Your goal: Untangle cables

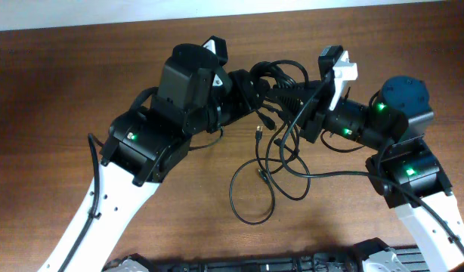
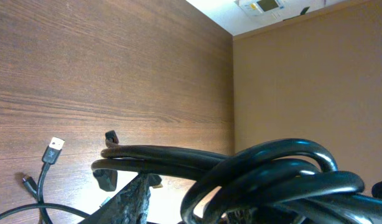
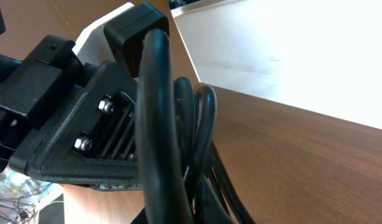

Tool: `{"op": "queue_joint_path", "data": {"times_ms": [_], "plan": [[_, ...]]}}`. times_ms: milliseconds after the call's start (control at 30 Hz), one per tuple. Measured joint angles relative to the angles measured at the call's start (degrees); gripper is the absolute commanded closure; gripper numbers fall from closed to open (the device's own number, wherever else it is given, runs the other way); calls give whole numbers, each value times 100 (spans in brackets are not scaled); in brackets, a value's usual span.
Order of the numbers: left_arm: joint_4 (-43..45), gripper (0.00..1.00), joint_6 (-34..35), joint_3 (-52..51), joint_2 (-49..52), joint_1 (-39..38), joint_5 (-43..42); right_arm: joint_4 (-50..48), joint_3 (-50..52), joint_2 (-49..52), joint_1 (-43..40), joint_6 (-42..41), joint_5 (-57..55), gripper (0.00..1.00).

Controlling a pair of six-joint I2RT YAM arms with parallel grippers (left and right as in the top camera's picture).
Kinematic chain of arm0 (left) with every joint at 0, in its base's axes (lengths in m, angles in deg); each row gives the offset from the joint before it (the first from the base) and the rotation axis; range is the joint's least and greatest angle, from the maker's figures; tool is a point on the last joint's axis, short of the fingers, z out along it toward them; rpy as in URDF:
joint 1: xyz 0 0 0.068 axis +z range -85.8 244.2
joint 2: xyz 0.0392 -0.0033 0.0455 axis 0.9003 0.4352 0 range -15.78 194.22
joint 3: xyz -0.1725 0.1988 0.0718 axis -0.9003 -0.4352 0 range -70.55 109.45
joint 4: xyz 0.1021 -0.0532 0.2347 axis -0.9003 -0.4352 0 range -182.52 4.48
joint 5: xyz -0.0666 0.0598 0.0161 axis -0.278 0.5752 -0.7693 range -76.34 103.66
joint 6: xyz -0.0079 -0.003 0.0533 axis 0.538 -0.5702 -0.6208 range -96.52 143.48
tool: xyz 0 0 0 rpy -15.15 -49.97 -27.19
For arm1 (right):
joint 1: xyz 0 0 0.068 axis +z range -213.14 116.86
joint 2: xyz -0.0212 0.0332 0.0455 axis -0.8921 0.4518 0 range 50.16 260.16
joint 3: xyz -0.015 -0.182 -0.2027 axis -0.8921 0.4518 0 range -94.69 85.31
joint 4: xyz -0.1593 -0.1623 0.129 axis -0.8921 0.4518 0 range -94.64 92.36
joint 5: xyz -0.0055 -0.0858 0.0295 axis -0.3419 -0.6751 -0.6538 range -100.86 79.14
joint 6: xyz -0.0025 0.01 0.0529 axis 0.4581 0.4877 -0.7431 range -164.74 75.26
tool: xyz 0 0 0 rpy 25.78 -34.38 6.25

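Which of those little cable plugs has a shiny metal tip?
The wider plug near the left wrist view's left edge; the small plug below it and the stubby end to its right look dark.

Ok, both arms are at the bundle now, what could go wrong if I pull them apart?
The left end effector and right end effector meet at the cables, but cord fills both wrist views, so grip is unconfirmed; one may slip. Pulling could tighten the bundle. The loose loops hanging below may drag and a plug snag.
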Motion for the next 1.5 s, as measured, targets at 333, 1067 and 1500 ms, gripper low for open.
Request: {"op": "queue_joint_path", "data": {"times_ms": [333,1067,1500], "plan": [[37,90,81,28,0,-28,11,20,7,31,13,-120,44,96],[-31,100,-2435,28,98,13,745,1025,-2,61,35,57,-411,37],[-409,100,-3910,28,98,17,1078,1342,-2,50,37,210,-831,50]]}}
